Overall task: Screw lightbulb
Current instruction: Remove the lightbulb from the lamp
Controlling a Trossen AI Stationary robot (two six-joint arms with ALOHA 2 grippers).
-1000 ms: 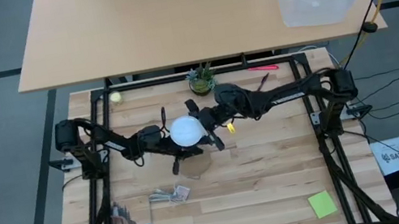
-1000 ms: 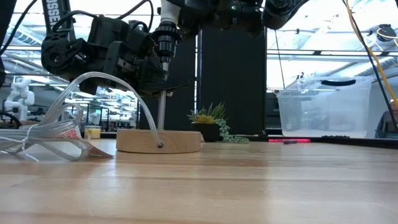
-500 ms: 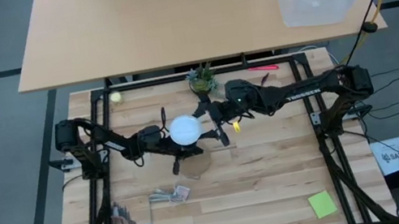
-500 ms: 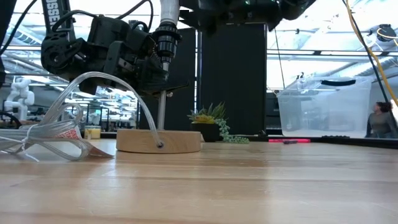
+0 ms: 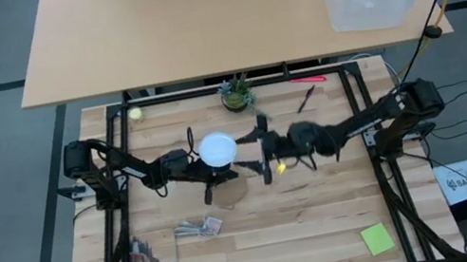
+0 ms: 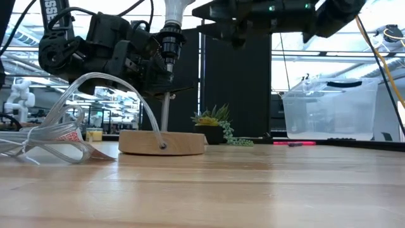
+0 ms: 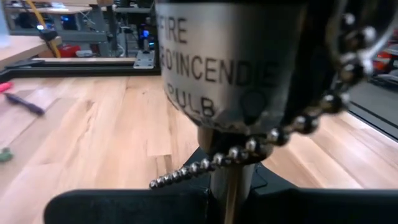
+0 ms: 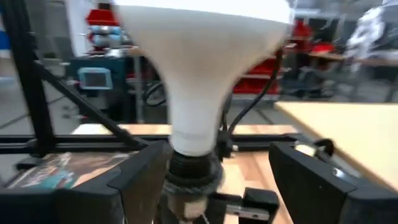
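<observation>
Since the earlier frames, the right gripper [image 5: 261,150] had drawn back off the bulb [image 5: 217,149] and hung just beside it, fingers spread and empty. Bulb stood upright in the socket [image 6: 169,45], globe up, long axis vertical. Left gripper [image 5: 194,167] pinched the lamp stem [image 6: 164,113] under it, probably to steady the stand [image 6: 161,142] against twisting.

The right gripper [image 5: 262,150] has let go of the lightbulb [image 5: 216,148] and drawn back.
</observation>
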